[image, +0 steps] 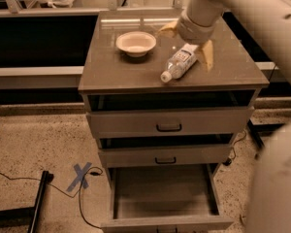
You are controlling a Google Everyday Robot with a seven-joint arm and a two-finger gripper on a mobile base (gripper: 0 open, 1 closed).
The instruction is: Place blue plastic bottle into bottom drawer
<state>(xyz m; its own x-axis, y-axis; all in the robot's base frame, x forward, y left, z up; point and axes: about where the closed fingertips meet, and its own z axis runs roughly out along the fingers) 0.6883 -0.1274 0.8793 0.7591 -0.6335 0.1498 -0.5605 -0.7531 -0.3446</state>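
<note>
Cabinet point(136, 76) of three grey drawers, seen from above and in front, standing on a speckled floor. A thick cream robot arm point(242, 8) reaches in from the upper right over the cabinet top. The bottom drawer point(160, 193) is pulled fully out, showing a wide grey tray. The two shallower drawers point(169, 127) above it, with dark handles, are only slightly out.

The gripper point(186, 46) is low over the back right of the cabinet top. Its yellowish fingers point(207, 56) are spread wide apart, one on each side of the far end of the blue plastic bottle point(179, 62). The bottle lies on its side on the top, white cap pointing toward the front edge. A shallow cream bowl point(136, 42) sits to its left, apart from it. A blue tape cross point(81, 175) marks the floor on the left.
</note>
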